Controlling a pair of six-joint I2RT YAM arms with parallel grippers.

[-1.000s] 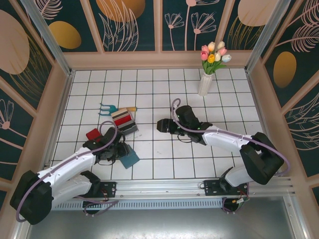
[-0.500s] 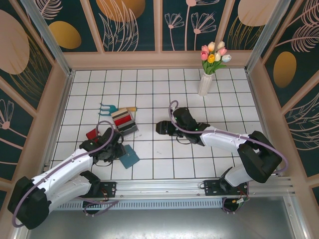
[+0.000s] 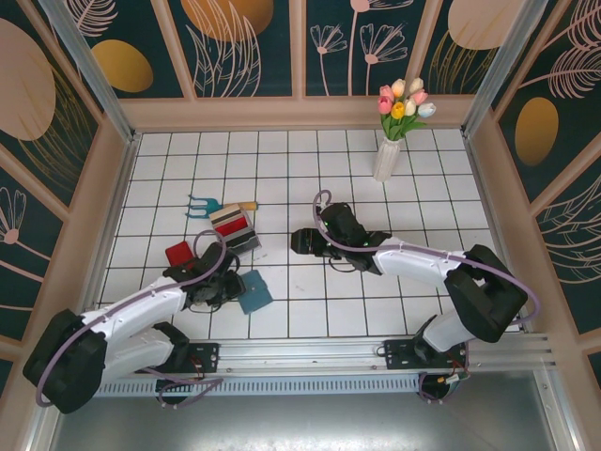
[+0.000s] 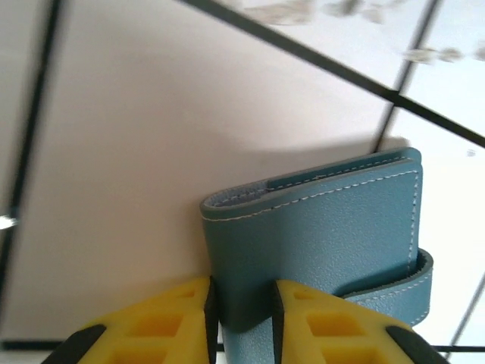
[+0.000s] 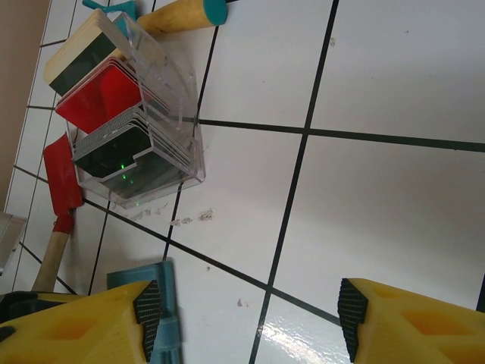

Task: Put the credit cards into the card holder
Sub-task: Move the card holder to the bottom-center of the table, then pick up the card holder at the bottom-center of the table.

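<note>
The teal card holder (image 4: 341, 227) lies folded on the white tiles, and my left gripper (image 4: 242, 303) is shut on its near folded edge. From above, the card holder (image 3: 252, 291) sits just right of my left gripper (image 3: 223, 282). The credit cards stand in a clear slotted rack (image 5: 136, 129): a tan-beige one (image 5: 76, 45), a red one (image 5: 98, 95) and a dark one (image 5: 114, 152). My right gripper (image 5: 250, 311) hangs open over bare tile, right of the rack (image 3: 235, 228). From above, my right gripper (image 3: 300, 241) is apart from the cards. The holder's edge (image 5: 168, 318) shows beside its left finger.
A red spatula (image 3: 178, 254) lies left of the rack. A teal garden fork with a wooden handle (image 3: 211, 204) lies behind it. A white vase of tulips (image 3: 387, 155) stands at the back right. Wooden walls ring the tiled floor.
My left gripper has narrowed onto the card holder's edge, and the holder has shifted slightly right. My right gripper has barely moved, still open.
</note>
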